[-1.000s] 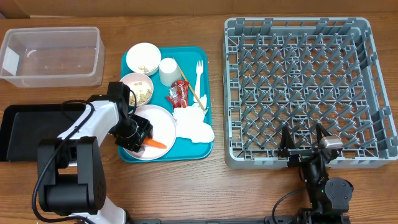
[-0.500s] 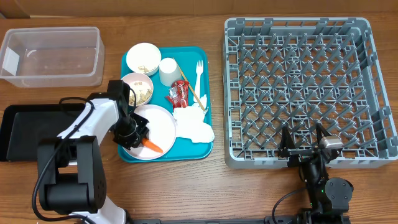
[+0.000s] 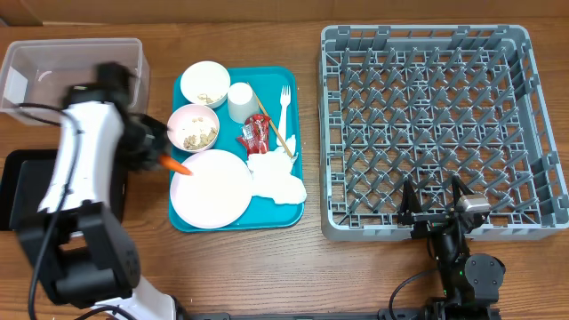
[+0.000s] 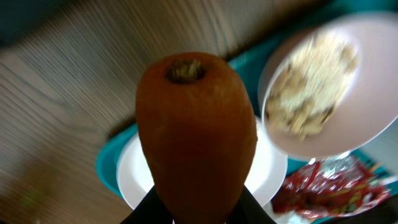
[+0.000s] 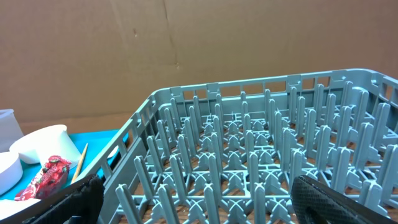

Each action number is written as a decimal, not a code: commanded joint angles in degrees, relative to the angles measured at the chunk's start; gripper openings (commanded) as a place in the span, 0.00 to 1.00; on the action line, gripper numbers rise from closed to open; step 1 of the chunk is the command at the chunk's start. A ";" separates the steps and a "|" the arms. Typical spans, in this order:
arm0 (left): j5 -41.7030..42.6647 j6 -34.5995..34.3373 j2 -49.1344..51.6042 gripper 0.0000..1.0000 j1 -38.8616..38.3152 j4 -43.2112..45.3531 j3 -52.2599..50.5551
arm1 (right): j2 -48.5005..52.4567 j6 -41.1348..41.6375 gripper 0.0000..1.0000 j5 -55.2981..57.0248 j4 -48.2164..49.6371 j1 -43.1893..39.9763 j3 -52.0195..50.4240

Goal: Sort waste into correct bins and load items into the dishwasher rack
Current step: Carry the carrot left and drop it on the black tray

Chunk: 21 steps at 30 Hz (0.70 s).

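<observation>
**A:** Where is the orange carrot [image 4: 196, 134]?

**B:** It is in the air, clamped between the left jaws. From overhead it hangs over the left edge of the flat teal tray [image 3: 277, 213], just beside the rim of the round white-pink plate [image 3: 212, 188] and near the small white bowl of beige grainy scraps [image 3: 194, 129]. The plate itself looks bare.

**A:** How does the carrot look close up?

**B:** It is short and stubby with smooth, deep orange skin. The blunt crown, with a brownish stub, points towards the wrist camera. The jaws pinch it low on the body, so most of its length sticks out past them.

**A:** Will that grip hold?

**B:** I think so. A carrot is stiff and will not crush or bend, and it looks light enough for a side pinch. The risk is its smooth, tapering skin, which could let it slide or swivel during a fast swing. The thick middle is the safest place to squeeze.

**A:** Where should it go?

**B:** Into one of the bins on the left. Those are the clear plastic rectangular tub [image 3: 40, 93] at the back and the shallower black rectangular tray [image 3: 22, 191] nearer the front. I cannot tell from here which one takes food waste.

**A:** And the other arm?

**B:** The right jaws stand wide apart and hold nothing. They sit at the near edge of the large square grey plastic rack [image 3: 427, 124], which has nothing loaded in it.
</observation>
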 commanded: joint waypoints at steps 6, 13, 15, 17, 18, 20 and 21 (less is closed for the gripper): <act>-1.31 7.54 0.46 0.13 19.69 1.57 3.30 | -0.57 -0.35 1.00 0.57 0.15 -0.22 -0.59; -1.68 10.43 1.36 0.13 28.59 5.16 3.21 | -0.57 -0.35 1.00 0.57 0.15 -0.22 -0.59; -2.99 10.56 1.77 0.15 30.01 6.84 3.21 | -0.57 -0.35 1.00 0.57 0.15 -0.22 -0.59; -5.05 10.56 2.29 0.16 30.56 8.31 3.21 | -0.57 -0.37 1.00 0.57 0.15 -0.22 -0.59; -6.64 10.56 2.80 0.16 30.58 8.79 3.21 | -0.57 -0.35 1.00 0.57 0.15 -0.22 -0.59; -8.46 10.56 3.69 0.17 30.56 9.18 3.21 | -0.57 -0.37 1.00 0.57 0.15 -0.22 -0.59; -8.70 10.56 4.11 0.19 30.56 9.18 3.21 | -0.57 -0.35 1.00 0.57 0.15 -0.22 -0.59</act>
